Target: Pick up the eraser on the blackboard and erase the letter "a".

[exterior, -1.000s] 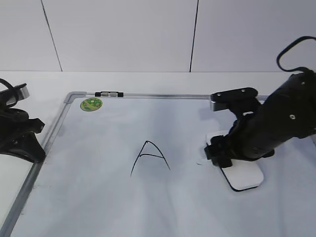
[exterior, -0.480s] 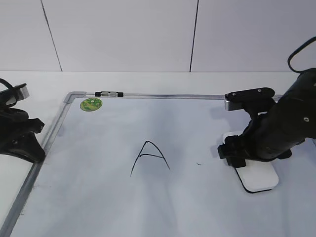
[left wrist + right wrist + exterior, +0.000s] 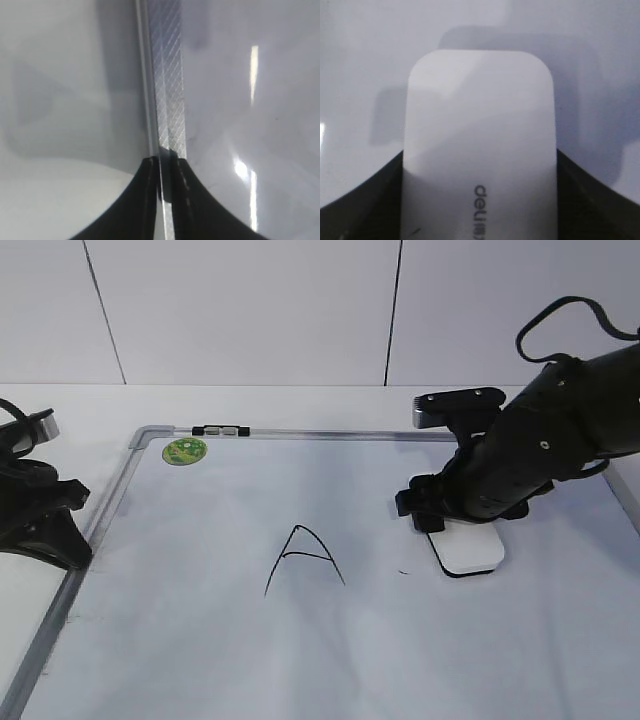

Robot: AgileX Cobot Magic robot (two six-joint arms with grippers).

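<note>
The blackboard (image 3: 180,640) is a white board with a silver frame (image 3: 169,75). My right gripper (image 3: 445,525) is shut on the eraser (image 3: 472,554), a flat white block lying face down on the board right of centre. In the right wrist view the eraser (image 3: 479,110) fills the space between both dark fingers (image 3: 380,200). Of the letter "a" only a tiny black fleck (image 3: 402,571) shows, just left of the eraser. My left gripper (image 3: 165,162) is shut on the board's left frame rail, and it shows at the board's left edge (image 3: 78,540).
A pointed capital "A" (image 3: 303,558) is drawn mid-board. A round green sticker (image 3: 185,451) sits in the far left corner, with a small black-and-white clip (image 3: 221,430) on the top rail. White tabletop surrounds the board and a wall stands behind it.
The right gripper slid the eraser right and toward the front, then back up and left beside the fleck. Faint marks around the fleck are gone. The left arm stayed put.
</note>
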